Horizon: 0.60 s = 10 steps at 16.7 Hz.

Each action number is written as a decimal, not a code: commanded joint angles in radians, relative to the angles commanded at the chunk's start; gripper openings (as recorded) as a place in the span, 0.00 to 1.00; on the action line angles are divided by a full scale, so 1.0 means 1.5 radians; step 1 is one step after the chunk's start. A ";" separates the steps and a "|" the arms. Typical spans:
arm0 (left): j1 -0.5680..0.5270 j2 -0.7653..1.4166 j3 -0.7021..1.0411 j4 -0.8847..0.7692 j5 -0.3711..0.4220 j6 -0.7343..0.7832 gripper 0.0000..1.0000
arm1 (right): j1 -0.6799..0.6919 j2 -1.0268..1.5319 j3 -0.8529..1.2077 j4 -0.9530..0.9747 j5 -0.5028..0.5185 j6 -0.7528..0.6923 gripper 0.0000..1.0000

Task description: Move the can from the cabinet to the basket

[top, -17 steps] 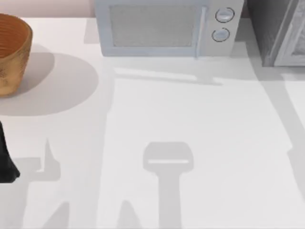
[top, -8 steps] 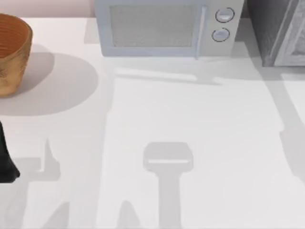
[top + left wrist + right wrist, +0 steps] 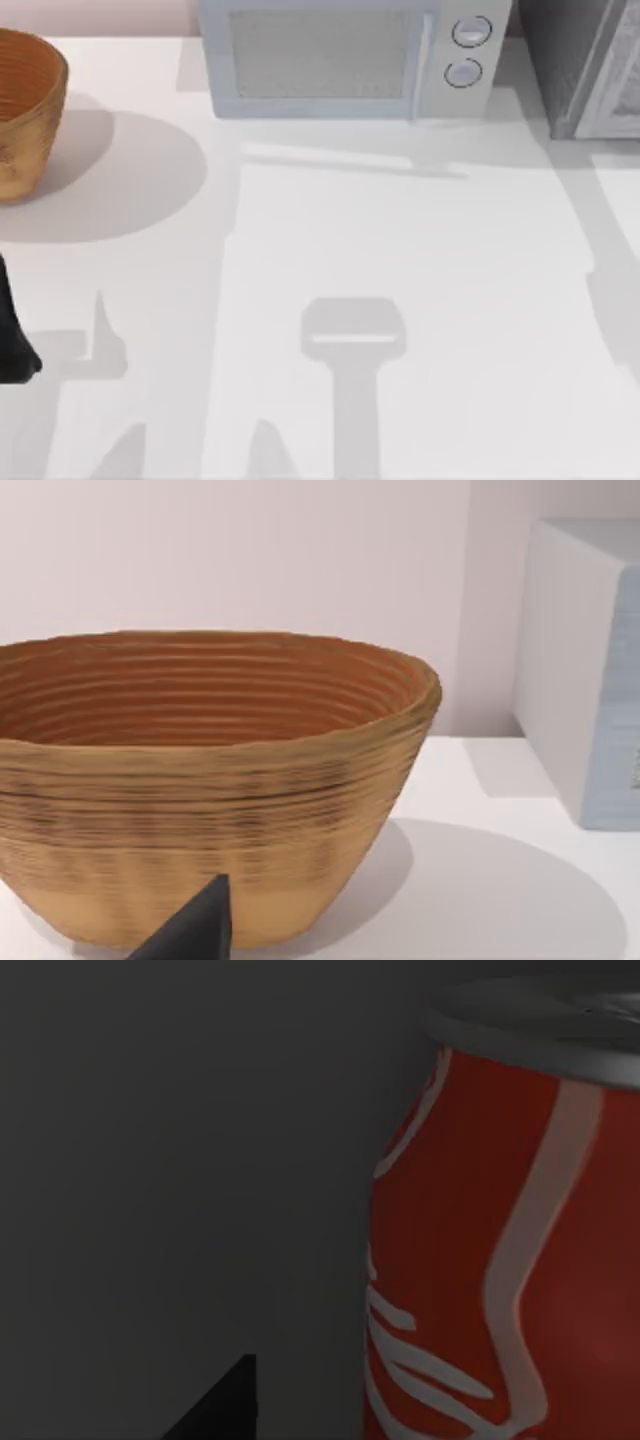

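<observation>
- Fingertip (image 3: 222,1405) of the right gripper: one dark tip shows low in the right wrist view, near the can (image 3: 500,1250) but apart from it. I cannot tell how wide the jaws stand or whether they have hold of anything.
- Beyond that tip the can stands upright, red with white script and a silver top, its side close to the camera.
- Behind the can is a dim grey inner wall of the cabinet (image 3: 150,1110), so the can sits inside the cabinet.
- Fingertip (image 3: 195,930) of the left gripper: one dark tip shows low in the left wrist view, in front of the basket's foot. Its opening cannot be told either.
- Past it the basket (image 3: 200,800) stands upright on the white table (image 3: 480,880), ribbed, orange-brown, its mouth facing up.
- Farther off, beside the basket but apart from it, is a side of the pale grey microwave (image 3: 580,680).
- From above, the left arm (image 3: 12,335) sits at the table's left edge, on the near side of the basket (image 3: 25,110), which is in the far left corner.
- At the far edge the microwave (image 3: 340,60) stands in the middle, and the cabinet (image 3: 580,70) is in the far right corner, well apart from the basket.
</observation>
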 joint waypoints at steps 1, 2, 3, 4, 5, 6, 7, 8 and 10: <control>0.000 0.000 0.000 0.000 0.000 0.000 1.00 | 0.000 0.000 0.000 0.000 0.000 0.000 0.70; 0.000 0.000 0.000 0.000 0.000 0.000 1.00 | 0.000 0.000 0.000 0.000 0.000 0.000 0.62; 0.000 0.000 0.000 0.000 0.000 0.000 1.00 | 0.000 0.000 0.000 0.000 0.000 0.000 0.55; 0.000 0.000 0.000 0.000 0.000 0.000 1.00 | 0.000 0.000 0.000 0.000 0.000 0.000 0.47; 0.000 0.000 0.000 0.000 0.000 0.000 1.00 | 0.000 0.000 0.000 0.000 0.000 0.000 0.40; 0.000 0.000 0.000 0.000 0.000 0.000 1.00 | 0.000 0.000 0.000 0.000 0.000 0.000 0.32; 0.000 0.000 0.000 0.000 0.000 0.000 1.00 | 0.000 0.000 0.000 0.000 0.000 0.000 0.25; 0.000 0.000 0.000 0.000 0.000 0.000 1.00 | 0.000 0.000 0.000 0.000 0.000 0.000 0.17; 0.000 0.000 0.000 0.000 0.000 0.000 1.00 | 0.000 0.000 0.000 0.000 0.000 0.000 0.02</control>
